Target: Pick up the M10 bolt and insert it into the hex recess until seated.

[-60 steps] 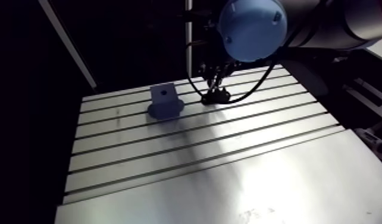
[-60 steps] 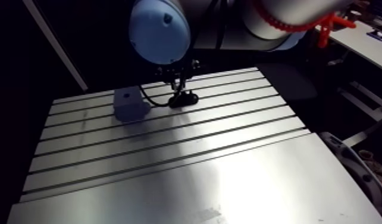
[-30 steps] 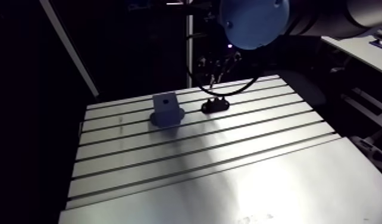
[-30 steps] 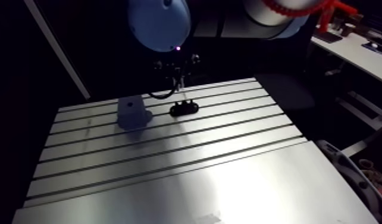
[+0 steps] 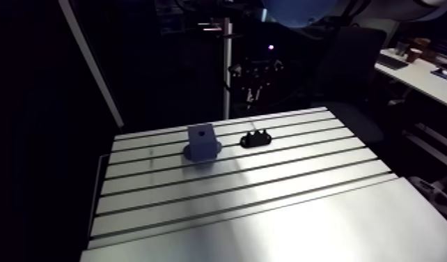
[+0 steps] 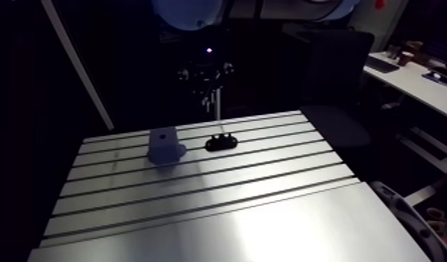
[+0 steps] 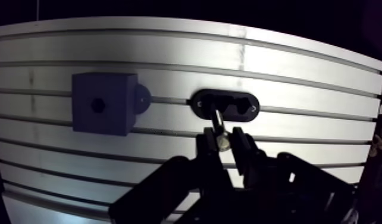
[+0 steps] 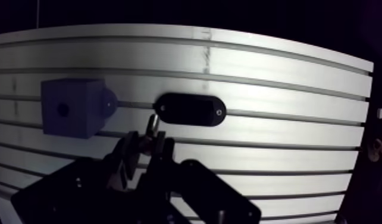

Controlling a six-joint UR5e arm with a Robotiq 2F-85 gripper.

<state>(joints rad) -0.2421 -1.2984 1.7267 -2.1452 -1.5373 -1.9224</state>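
In the arm view you have the blue block (image 5: 202, 141) standing on the far part of the bench (image 5: 268, 209). A black holder (image 5: 255, 139) sits just beside it, not touching. The gripper (image 5: 251, 90) hangs in the air above and beyond the holder, well apart from the block; here it is too small and dark for you to read its grip

In the wrist view you look down on the block's top face, where the recess (image 7: 98, 105) shows as a small dark hole. The gripper is clenched on the bolt (image 7: 219, 126), which sticks out from between the fingers (image 7: 206, 150). Its shank lines up with the holder's end nearer the block. The bolt is in the air, clear of the block, on the holder's side of it
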